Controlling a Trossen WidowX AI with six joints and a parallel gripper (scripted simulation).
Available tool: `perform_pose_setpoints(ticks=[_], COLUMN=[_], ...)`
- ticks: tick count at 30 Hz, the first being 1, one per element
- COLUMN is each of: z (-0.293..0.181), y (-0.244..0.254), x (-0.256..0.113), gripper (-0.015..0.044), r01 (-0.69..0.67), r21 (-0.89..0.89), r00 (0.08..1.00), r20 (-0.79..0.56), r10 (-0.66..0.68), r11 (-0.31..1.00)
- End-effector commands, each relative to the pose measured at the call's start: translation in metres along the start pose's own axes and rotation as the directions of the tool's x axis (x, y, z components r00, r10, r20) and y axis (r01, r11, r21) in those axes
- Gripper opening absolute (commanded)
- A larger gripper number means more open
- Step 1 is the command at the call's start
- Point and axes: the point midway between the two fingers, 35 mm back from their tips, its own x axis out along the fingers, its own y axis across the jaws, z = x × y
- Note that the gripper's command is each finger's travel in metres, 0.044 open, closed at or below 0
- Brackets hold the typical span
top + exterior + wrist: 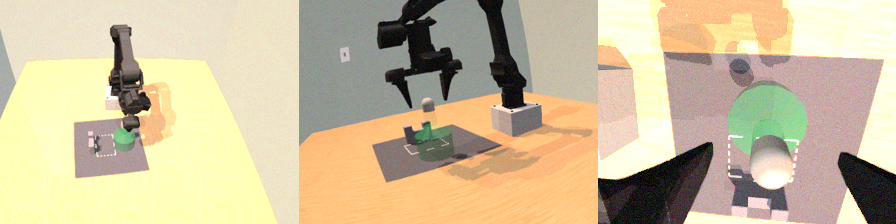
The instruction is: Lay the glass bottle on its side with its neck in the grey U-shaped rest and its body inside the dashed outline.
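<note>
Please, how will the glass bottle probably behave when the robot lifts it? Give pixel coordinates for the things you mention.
The green glass bottle (124,140) (435,145) (768,107) is probably stiff but fragile, being glass. Its wide body under a narrow neck suggests a low centre of mass, so it may swing if gripped near the pale rounded top (428,104) (771,172). Laid down, its round body could roll.

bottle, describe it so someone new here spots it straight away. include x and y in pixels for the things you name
On the wooden table lies a dark square mat (113,167) (392,167) (698,100). On it, beside the dashed outline, stands the bottle (124,141) (435,145) (768,105): wide, green and see-through, with a pale rounded top. The small rest (91,142) (410,135) (758,192) nearby is grey and U-shaped.
</note>
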Motion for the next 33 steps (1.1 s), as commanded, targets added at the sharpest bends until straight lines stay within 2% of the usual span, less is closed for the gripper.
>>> perform_pose_setpoints(ticks=[1, 6, 18, 33], z=[-0.0058, -0.0113, -0.0113, -0.0113], y=[0.0011, 0.0014, 0.0014, 0.0014], x=[0.0002, 0.0003, 0.0003, 0.0003], gripper=[0.0440, 0.0440, 0.0132, 0.0132], r01=[-0.003, -0.003, -0.003, -0.003], r21=[-0.003, -0.003, -0.003, -0.003], r00=[1.000, 1.000, 1.000, 1.000], r20=[0.004, 0.004, 0.004, 0.004], r10=[0.003, 0.003, 0.003, 0.003], r11=[1.000, 1.000, 1.000, 1.000])
